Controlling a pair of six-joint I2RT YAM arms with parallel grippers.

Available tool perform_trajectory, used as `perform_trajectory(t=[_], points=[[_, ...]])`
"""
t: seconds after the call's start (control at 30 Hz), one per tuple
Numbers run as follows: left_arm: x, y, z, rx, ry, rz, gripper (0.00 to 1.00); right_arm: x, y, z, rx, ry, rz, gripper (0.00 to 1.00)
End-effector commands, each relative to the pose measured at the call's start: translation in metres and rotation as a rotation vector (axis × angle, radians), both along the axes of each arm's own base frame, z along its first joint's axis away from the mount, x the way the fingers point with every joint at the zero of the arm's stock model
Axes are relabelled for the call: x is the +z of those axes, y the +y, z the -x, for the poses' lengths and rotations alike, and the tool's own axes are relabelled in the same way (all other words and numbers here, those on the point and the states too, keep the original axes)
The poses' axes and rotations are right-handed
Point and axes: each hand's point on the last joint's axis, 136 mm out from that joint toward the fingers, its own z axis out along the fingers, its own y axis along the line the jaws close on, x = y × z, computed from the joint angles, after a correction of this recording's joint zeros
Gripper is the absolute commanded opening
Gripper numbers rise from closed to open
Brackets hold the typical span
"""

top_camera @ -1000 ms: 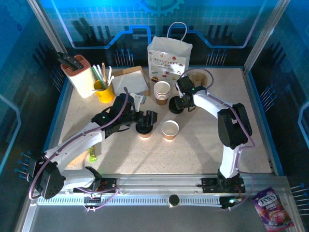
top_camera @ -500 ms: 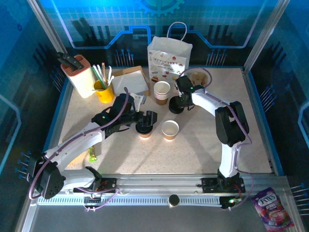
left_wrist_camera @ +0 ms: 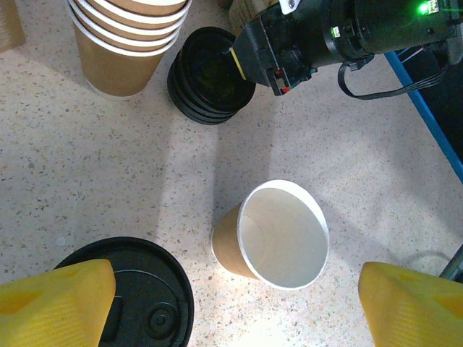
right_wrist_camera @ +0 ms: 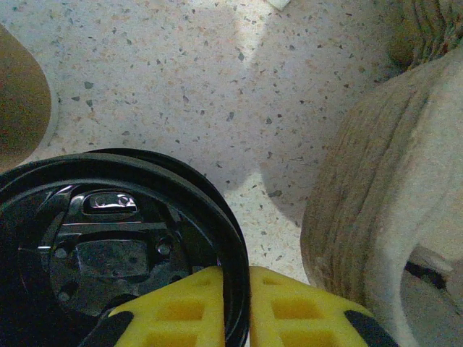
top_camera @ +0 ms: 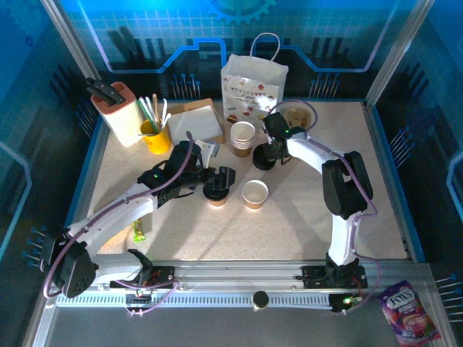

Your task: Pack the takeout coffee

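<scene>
**One cup capped, one open, a lid pinched at the pile**

The lidded cup [left_wrist_camera: 148, 285] stands on the desk [top_camera: 289, 224] a little left of the middle, directly below the left fingers [left_wrist_camera: 58, 303]. These are spread wide and hold nothing. One yellow pad sits over the lid's edge and the other is well out past the next cup. That near pad doesn't touch the lid but hangs well above it.

Just to the right, with a small gap between, is the open cup [left_wrist_camera: 282, 238], upright, brown outside and white inside.

Farther back stands the cup stack [left_wrist_camera: 116, 65], several brown cups nested one in another. The lid stack [left_wrist_camera: 206, 83], a low pile of black lids, lies flat on the desk just beside it on the right. The right fingers [right_wrist_camera: 289, 311] are down at that pile, pressed together on the rim of the top lid [right_wrist_camera: 108, 238], one pad inside the rim and one outside it.

The beige pulp carrier [right_wrist_camera: 376, 181] lies just beyond the lid stack, to the right. The white printed bag [top_camera: 253, 90] stands upright behind the cup stack at the back of the desk, its handles up.

In the back left corner there is a knife block [top_camera: 116, 108], and beside it a yellow pot [top_camera: 155, 136] with straws in it. A purple sweet packet [top_camera: 407, 309] lies off the desk at the near right.
</scene>
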Motion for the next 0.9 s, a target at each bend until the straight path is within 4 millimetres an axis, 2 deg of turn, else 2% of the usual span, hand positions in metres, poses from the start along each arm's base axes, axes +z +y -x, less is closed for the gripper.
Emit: perform_trajectory(t=[0.0,0.73,0.87], points=[[-0.003,-0.005,0.004,-0.022,0.004,0.010,0.88,0.012,-0.007,-0.005,-0.006,-0.018,0.016,0.13],[-0.010,0.000,0.005,-0.002,-0.003,0.006,0.90,0.047,-0.004,0.003,0.007,-0.061,-0.035,0.09],[-0.004,0.003,0.002,0.030,-0.004,0.047,0.91,0.065,-0.002,0.011,0.013,-0.084,-0.083,0.08]])
